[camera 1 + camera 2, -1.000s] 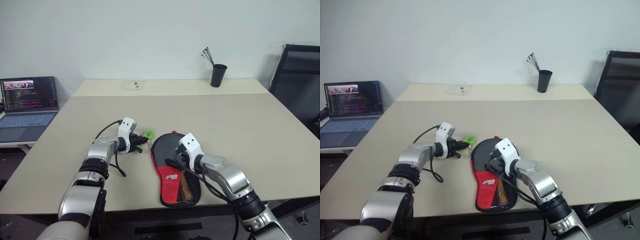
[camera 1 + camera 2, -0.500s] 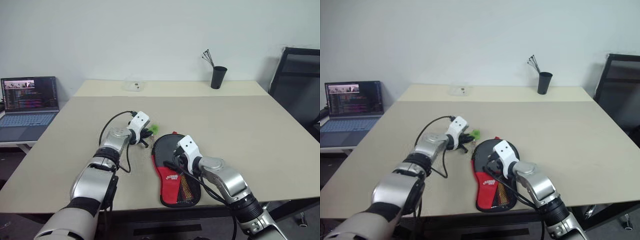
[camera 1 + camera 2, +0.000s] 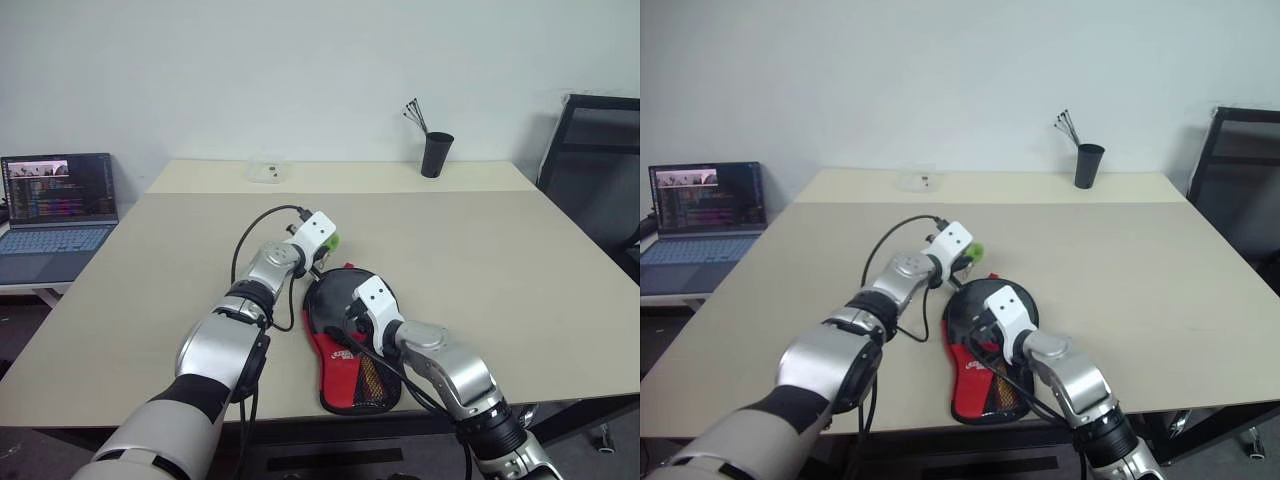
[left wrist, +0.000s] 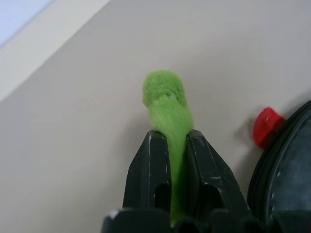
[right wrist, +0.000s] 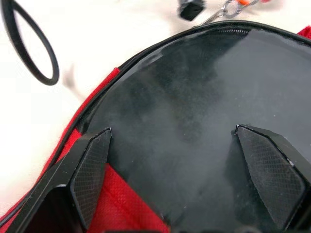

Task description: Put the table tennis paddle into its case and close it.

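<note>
A black and red paddle case (image 3: 345, 335) lies near the table's (image 3: 480, 250) front edge. The right gripper (image 5: 180, 179), fingers spread wide, rests on its soft, likely floppy top. The left gripper (image 4: 170, 160) pinches a fuzzy green zip tag (image 4: 167, 104), probably the best handhold.

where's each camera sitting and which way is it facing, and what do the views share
Left eye and right eye views: on the head, looking forward and down over both arms at the table and the case.
Left wrist view: along the left gripper, shut on a green fuzzy tab.
Right wrist view: along the open right gripper, over the case's black face.
Shared: the case's edge appears in every view.
</note>
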You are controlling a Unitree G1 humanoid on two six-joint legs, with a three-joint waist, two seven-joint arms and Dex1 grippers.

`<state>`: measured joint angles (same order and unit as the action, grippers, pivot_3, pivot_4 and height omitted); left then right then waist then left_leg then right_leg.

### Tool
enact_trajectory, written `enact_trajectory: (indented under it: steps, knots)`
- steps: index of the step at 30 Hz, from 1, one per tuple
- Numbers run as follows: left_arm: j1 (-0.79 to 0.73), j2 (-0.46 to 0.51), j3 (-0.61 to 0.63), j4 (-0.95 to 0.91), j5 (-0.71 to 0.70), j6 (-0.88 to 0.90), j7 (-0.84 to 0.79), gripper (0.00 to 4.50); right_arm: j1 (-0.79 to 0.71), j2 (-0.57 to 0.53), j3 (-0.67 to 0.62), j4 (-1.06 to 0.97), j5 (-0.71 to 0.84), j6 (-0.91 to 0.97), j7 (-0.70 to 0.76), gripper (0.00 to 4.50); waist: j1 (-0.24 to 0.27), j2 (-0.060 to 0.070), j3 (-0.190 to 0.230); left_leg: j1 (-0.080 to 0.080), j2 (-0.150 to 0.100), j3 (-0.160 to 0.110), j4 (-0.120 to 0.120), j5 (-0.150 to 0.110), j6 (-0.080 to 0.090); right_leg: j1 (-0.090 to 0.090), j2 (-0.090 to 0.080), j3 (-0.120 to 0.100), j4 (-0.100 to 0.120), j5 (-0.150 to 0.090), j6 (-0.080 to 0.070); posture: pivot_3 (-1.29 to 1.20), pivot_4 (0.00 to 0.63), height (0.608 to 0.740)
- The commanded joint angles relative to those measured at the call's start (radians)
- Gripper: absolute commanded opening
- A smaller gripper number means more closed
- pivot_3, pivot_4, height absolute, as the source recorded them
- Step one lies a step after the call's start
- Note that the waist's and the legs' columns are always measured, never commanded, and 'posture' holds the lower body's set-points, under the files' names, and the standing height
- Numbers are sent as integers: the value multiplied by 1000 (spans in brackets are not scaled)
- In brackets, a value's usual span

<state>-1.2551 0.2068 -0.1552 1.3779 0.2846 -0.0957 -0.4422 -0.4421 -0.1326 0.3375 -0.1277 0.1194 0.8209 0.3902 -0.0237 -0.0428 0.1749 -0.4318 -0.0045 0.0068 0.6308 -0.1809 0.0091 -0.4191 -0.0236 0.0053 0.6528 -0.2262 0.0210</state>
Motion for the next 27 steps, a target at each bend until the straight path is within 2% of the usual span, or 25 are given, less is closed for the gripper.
enact_trajectory:
  steps: [1,18,27]
  knots:
    - [-61,-25,-25,-15,43,-62,11,79,46,-1,29,16,1,79,-1,4500,0,0,0,0,0,0,0,0,0,0,0,0,0,0,0,0,150,740]
    - [-147,-130,-255,-3,313,-307,49,78,107,12,47,-55,5,131,-27,4500,8,0,0,0,-1,0,0,0,0,0,0,0,-1,0,0,0,150,740]
    - [-155,-201,-260,-4,312,-383,22,78,104,22,53,-47,6,126,-28,4500,13,0,0,0,0,0,0,0,0,0,0,0,-1,0,0,0,150,740]
